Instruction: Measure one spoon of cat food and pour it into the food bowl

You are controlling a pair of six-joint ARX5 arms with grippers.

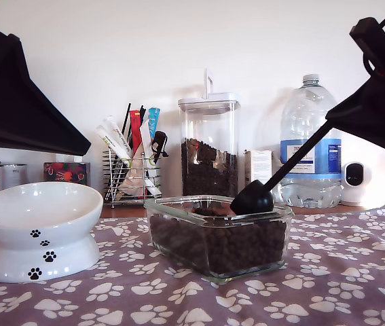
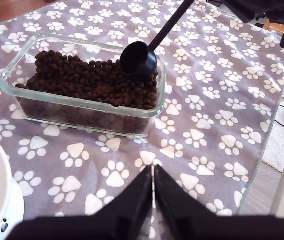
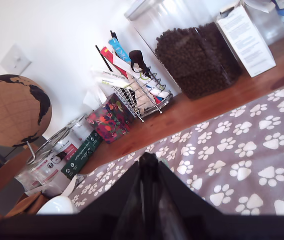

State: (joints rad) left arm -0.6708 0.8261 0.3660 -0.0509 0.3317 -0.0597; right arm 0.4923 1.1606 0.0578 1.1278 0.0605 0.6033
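On the cloth (image 1: 355,272), the food bowl (image 1: 39,227) stands toward the exterior view's left edge, the glass dish (image 1: 219,238) of cat food (image 2: 86,80) mid-cloth, the canister (image 1: 209,146) behind it.

Paw-print cloth (image 1: 328,272); glass dish (image 1: 178,224); lidded canister (image 1: 209,146); water jug (image 1: 311,146); wire rack (image 1: 127,180); globe (image 3: 14,110).

Spoon (image 1: 252,198) — black plastic, round deep bowl, long thin handle — is sitting with its bowl on the cat food (image 1: 236,244), handle slanting up toward the exterior view's right. Dark kibble is filling a clear glass dish (image 1: 178,234) near centre. White food bowl (image 1: 39,227) — black paw prints on pedestal — is standing upright at the exterior view's left, well apart.
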